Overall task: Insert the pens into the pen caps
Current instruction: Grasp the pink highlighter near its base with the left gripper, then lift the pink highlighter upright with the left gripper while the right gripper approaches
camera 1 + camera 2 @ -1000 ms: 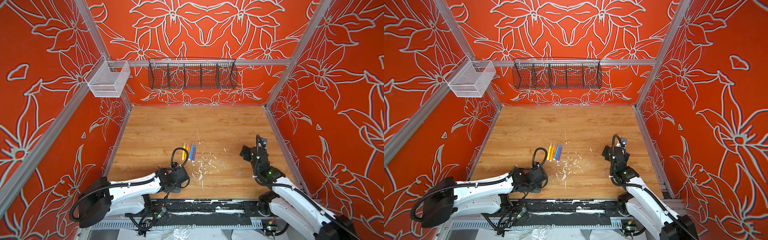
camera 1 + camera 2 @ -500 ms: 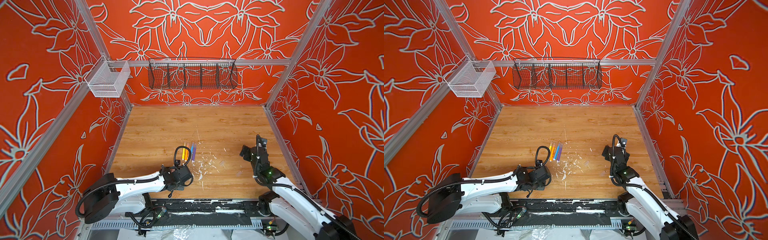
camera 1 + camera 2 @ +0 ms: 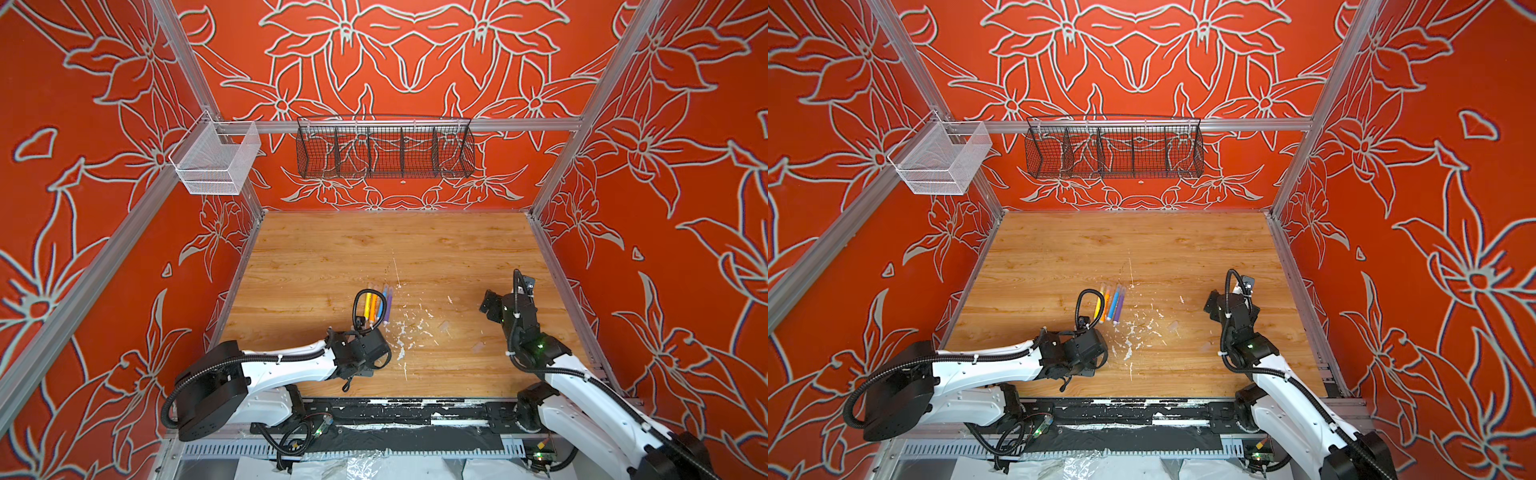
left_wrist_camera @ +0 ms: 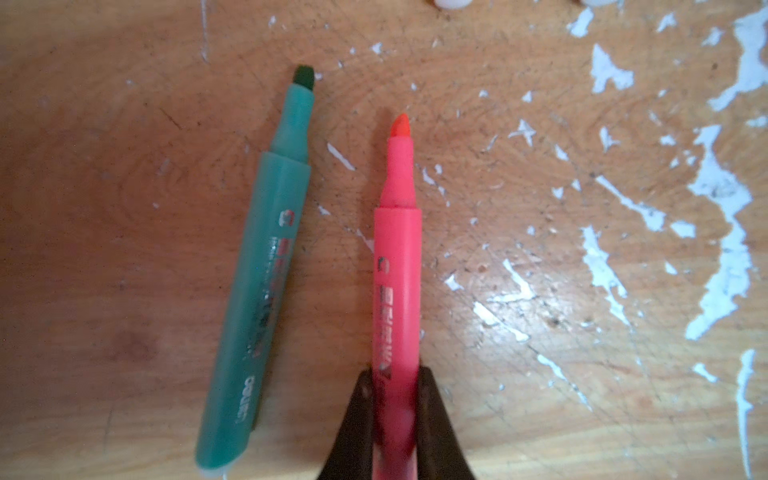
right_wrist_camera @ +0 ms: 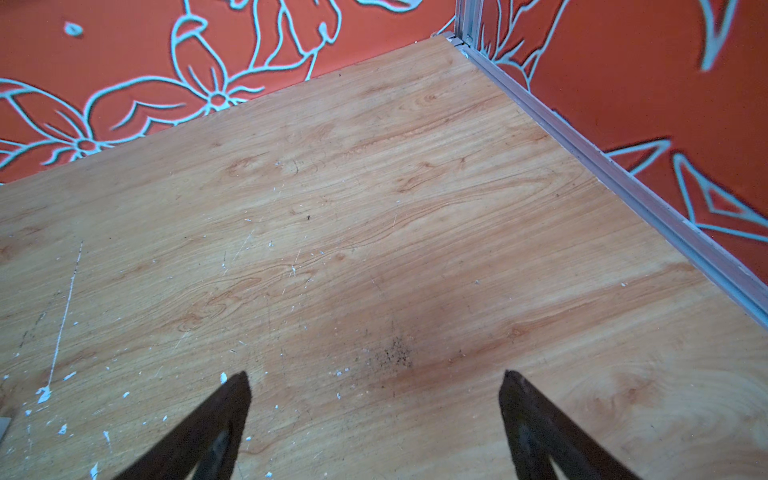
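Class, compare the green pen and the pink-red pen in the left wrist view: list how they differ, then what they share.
The green pen lies loose on the table; the pink-red pen is clamped in the left gripper. The green pen's tip looks dark and blunt; the pink-red pen's is orange-red and pointed. Both are uncapped, with printed barrels, tips pointing roughly the same way.

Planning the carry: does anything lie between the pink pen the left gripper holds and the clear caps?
Nothing visible does. Only flat paint flecks lie between the pink pen, clamped in the left gripper, and the clear caps.
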Available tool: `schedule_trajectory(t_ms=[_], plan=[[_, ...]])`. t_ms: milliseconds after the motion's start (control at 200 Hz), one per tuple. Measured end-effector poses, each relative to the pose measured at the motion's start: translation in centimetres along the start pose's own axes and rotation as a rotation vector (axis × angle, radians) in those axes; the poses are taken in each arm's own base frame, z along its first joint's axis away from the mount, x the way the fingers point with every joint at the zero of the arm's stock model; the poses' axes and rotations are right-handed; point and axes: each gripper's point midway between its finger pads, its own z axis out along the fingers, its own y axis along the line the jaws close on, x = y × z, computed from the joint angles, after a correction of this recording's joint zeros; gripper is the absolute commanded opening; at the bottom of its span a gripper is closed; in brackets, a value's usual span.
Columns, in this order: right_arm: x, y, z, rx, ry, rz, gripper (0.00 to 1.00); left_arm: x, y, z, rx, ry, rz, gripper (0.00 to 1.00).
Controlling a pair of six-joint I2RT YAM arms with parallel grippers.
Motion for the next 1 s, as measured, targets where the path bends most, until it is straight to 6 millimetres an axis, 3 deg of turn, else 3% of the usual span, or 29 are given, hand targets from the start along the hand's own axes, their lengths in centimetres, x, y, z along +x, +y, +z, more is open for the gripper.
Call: schedule_trajectory(t_ms=[130, 265, 400, 610, 786, 1001], plan=[[0.6, 0.3, -0.3, -0.033, 0.032, 0.037, 0.84, 0.2, 0.1, -0.4, 0.015, 0.006, 0.024, 0.02], [1.5, 2.3, -1.1, -0.151, 0.114, 0.102, 0.8, -0.2, -0.1, -2.1, 0.055, -0.018, 0.056, 0.01], [1.3, 6.4, -3.4, -0.349, 0.161, 0.171, 0.8, -2.6, -1.9, -5.6, 0.17, -0.116, 0.074, 0.01], [2.6, 14.5, -9.5, -0.704, 0.229, 0.174, 0.81, -5.0, -5.0, -10.2, 0.36, -0.227, 0.122, 0.0], [4.8, 19.6, -13.0, -0.886, 0.299, 0.174, 0.81, -5.4, -7.2, -11.4, 0.472, -0.246, 0.172, 0.0], [7.8, 23.5, -15.6, -1.002, 0.364, 0.153, 0.79, -5.8, -9.3, -11.7, 0.541, -0.249, 0.207, 0.0]])
